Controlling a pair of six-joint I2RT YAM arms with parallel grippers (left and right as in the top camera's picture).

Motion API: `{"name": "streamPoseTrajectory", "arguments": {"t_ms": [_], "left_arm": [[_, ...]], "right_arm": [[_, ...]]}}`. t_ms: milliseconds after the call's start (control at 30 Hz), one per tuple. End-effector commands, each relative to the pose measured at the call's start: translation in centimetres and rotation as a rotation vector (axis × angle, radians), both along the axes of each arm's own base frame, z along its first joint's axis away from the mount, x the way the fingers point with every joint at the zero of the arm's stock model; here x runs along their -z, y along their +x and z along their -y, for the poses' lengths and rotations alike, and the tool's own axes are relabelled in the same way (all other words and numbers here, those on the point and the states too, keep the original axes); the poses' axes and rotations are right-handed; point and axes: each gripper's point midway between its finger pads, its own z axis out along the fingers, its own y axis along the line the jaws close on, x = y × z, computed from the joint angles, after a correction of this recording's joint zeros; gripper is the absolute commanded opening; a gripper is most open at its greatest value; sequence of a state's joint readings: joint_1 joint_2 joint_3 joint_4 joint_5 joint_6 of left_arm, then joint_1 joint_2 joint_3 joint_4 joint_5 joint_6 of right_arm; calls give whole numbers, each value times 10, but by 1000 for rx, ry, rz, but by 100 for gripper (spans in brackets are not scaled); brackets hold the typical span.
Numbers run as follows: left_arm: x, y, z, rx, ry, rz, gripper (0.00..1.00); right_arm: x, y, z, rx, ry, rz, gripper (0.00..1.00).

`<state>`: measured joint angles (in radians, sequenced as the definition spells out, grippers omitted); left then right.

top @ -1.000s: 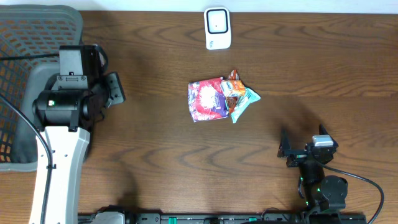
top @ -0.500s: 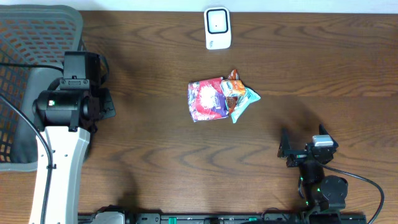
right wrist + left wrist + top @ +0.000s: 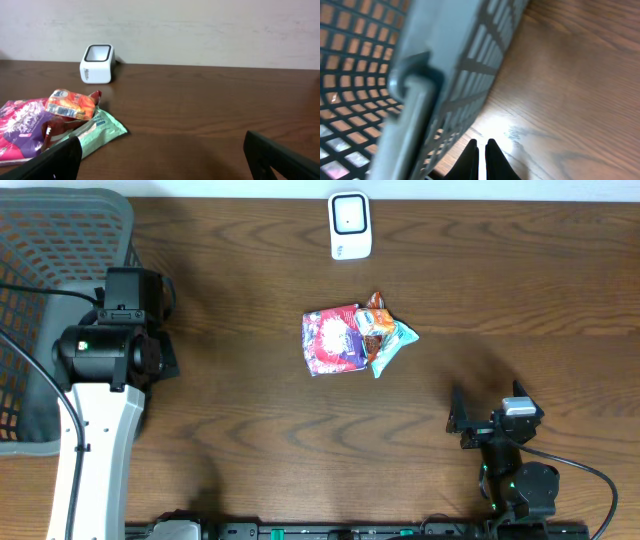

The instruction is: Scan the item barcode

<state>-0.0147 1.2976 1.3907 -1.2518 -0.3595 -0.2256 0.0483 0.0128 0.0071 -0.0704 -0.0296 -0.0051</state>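
basket (image 3: pixel 60 220) grey mesh | scanner (image 3: pixel 350 225) white | packets (image 3: pixel 350 338) pink-purple, orange, mint | table (image 3: pixel 500 300) dark woodgrain

Left claw (image 3: pixel 480 152) pinched closed and empty, right claw (image 3: pixel 161 144) spread wide

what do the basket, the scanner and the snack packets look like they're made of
Basket: grey moulded plastic, matte, judging by its even lattice of square holes and thick rim.
Scanner: hard white plastic, smooth and slightly glossy, with a dark window.
Snack packets: probably thin printed plastic film or foil, shiny and crinkled at the edges.
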Motion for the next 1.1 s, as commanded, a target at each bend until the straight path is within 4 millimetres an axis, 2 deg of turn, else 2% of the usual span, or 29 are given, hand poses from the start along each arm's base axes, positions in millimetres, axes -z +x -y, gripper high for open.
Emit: {"name": "streamPoseTrajectory", "arguments": {"t_ms": [0, 367, 833, 1067], "left_arm": [[-8, -3, -13, -49, 61, 22, 8], [-12, -3, -18, -61, 96, 24, 8], [-15, -9, -37, -146, 128, 34, 8], [-14, -8, -36, -161, 111, 47, 11]], "right_arm": [[1, 0, -1, -5, -7, -3, 99], [1, 0, -1, -5, -7, -3, 99], [1, 0, -1, -5, -7, -3, 99], [1, 0, -1, -5, -7, -3, 99]]}}
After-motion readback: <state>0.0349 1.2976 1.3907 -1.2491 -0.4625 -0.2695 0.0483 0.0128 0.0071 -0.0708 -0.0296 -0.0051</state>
